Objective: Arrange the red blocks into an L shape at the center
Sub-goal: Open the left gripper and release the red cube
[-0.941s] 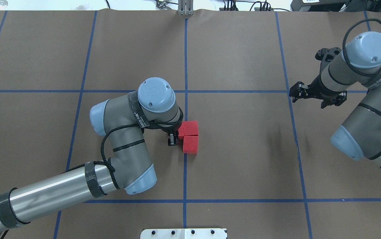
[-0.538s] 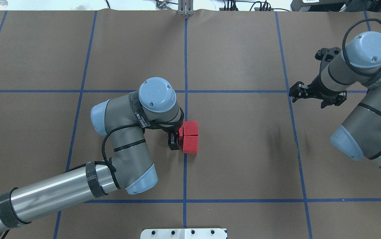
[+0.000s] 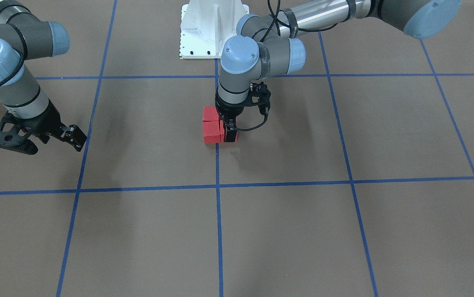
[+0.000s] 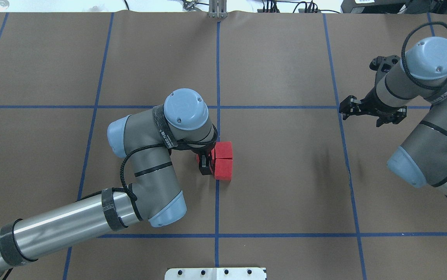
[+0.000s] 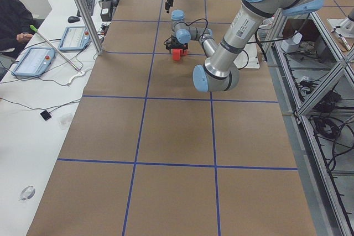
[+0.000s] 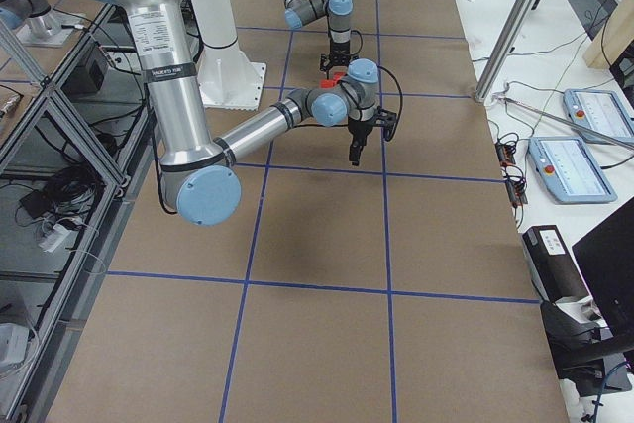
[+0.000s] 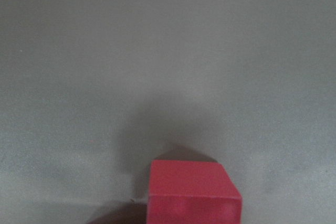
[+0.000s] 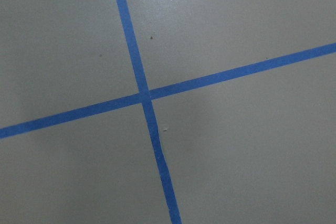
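Note:
Two red blocks lie side by side, touching, just right of the blue line at the center. The third red block is pressed against their left side, mostly hidden under my left wrist. My left gripper points straight down, open just above this third block. The front view shows the pair and my left gripper beside it. The left wrist view shows one red block at its bottom edge. My right gripper hovers open and empty far to the right.
The white pedestal base is at the near table edge. The brown floor is crossed by a blue tape grid. The right wrist view shows a tape crossing. An operator and tablets are beside the table.
My left wrist and gripper shifted slightly right, toward the pair of blocks, letting go of the third block. The right arm has not moved.

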Tool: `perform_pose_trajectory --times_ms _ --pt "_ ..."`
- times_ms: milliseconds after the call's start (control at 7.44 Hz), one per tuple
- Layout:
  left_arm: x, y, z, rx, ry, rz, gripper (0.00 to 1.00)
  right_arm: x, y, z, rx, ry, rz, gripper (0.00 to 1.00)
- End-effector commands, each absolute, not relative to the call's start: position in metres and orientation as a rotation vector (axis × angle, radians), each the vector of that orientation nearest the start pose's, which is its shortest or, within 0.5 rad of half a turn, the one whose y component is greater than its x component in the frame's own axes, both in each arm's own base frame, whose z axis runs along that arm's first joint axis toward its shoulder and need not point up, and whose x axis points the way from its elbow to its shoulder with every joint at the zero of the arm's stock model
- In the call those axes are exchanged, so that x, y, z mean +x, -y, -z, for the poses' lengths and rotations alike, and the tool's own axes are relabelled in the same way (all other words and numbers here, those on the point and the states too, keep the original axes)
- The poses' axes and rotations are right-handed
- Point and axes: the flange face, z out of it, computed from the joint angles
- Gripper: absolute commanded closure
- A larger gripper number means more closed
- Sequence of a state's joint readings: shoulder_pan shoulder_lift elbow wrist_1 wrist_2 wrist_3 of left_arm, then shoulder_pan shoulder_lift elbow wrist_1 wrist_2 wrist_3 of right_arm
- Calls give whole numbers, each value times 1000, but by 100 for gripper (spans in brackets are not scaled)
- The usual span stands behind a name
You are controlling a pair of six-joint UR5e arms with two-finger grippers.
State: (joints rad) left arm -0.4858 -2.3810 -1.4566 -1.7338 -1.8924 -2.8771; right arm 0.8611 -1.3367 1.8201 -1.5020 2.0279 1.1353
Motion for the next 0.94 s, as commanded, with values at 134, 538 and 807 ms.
perform_pose_trajectory --times_ms 134,538,807 --pt "593 431 -177 -684 -734 1516 0 -308 497 -417 -28 703 -284 0" --pt "543 399 -173 -652 -803 1311 0 -303 498 -417 -31 712 -286 0" --pt "460 363 -210 -550 -891 1060 0 -271 511 -418 -66 750 -322 0"
